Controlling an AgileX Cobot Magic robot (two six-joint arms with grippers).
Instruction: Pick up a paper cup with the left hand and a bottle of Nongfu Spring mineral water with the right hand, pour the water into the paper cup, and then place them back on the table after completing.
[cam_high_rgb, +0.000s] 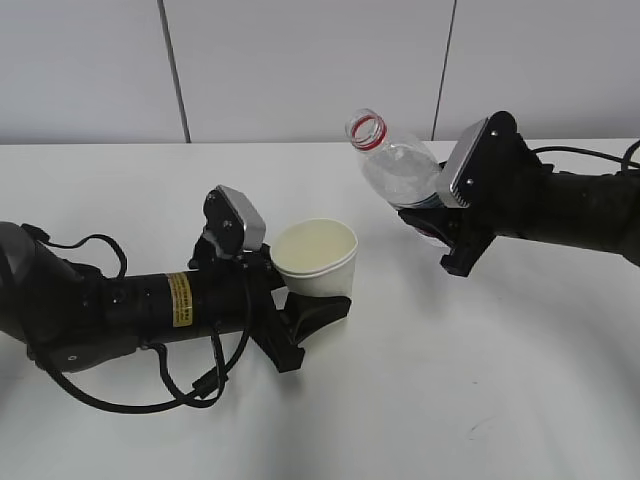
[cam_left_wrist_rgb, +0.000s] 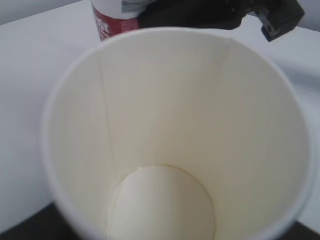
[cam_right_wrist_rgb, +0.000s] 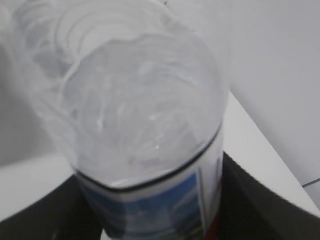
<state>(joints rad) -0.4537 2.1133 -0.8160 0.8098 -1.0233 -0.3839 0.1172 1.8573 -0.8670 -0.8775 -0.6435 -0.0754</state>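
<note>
With my left tool (cam_high_rgb: 305, 300) pinching the cup (cam_high_rgb: 316, 258) above the surface (cam_high_rgb: 480, 400) and my right tool (cam_high_rgb: 440, 235) clamped on the uncapped bottle (cam_high_rgb: 395, 165) just beside it, I judge tilting before its mouth clears the rim would spill water.

You cannot see the fingers of the right hand (cam_high_rgb: 445, 235) behind the bottle (cam_high_rgb: 400, 170); the paper cup (cam_left_wrist_rgb: 175, 140) rim is cut off at the near edge
</note>
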